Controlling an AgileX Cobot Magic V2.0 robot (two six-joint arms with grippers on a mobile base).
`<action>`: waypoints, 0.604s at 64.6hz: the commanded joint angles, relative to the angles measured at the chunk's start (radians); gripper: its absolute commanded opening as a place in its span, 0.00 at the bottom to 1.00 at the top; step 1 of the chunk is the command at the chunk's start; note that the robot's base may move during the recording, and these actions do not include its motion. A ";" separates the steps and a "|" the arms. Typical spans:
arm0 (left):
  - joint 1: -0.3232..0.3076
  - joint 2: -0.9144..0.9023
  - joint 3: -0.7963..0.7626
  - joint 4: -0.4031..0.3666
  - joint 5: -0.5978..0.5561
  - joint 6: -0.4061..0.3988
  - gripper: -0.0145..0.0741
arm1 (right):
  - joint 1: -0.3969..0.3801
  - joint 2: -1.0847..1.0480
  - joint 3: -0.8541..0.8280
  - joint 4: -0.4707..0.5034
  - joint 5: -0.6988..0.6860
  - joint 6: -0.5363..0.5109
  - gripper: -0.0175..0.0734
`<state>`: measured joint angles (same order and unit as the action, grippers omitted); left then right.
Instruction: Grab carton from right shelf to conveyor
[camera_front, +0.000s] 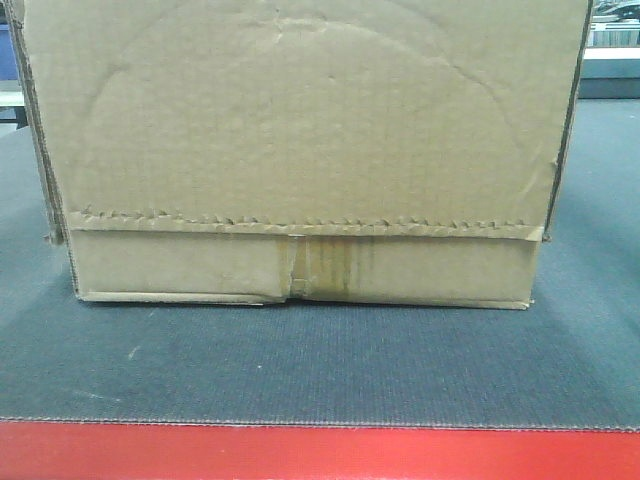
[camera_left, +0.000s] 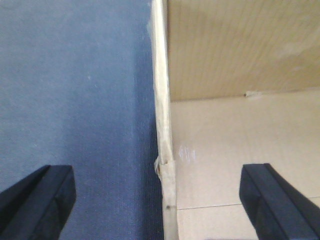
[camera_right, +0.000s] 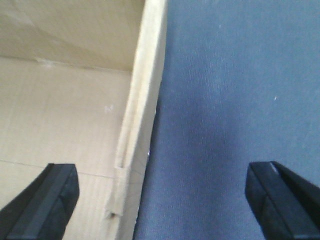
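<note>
Conveyor (camera_front: 320, 370); carton (camera_front: 300, 130) walls between grippers (camera_left: 152, 172) (camera_right: 161, 170)

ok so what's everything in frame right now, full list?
carton: 1, brown cardboard, sitting on the belt, top open, fills most of the front view
tape strip: 1, tan, jagged edge, across the carton's lower front
conveyor belt: 1, dark grey, under and around the carton
red edge: 1, red, along the belt's near side
background items: top right corner, too blurred to identify
left gripper: 1, black, open, one finger over the belt and one inside the carton
right gripper: 1, black, open, straddling the opposite wall the same way
</note>
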<state>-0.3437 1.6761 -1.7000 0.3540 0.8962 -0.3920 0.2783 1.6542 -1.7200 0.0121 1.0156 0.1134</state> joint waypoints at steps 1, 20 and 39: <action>0.003 -0.062 -0.034 0.007 0.026 0.027 0.79 | -0.006 -0.052 -0.035 -0.022 0.002 -0.010 0.78; 0.089 -0.263 0.006 -0.001 0.080 0.050 0.44 | -0.048 -0.219 -0.036 -0.086 0.026 -0.010 0.29; 0.241 -0.474 0.293 -0.011 0.006 0.052 0.18 | -0.151 -0.383 0.216 -0.086 -0.083 -0.010 0.11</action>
<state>-0.1270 1.2550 -1.4901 0.3520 0.9518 -0.3410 0.1470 1.3185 -1.5915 -0.0628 0.9907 0.1115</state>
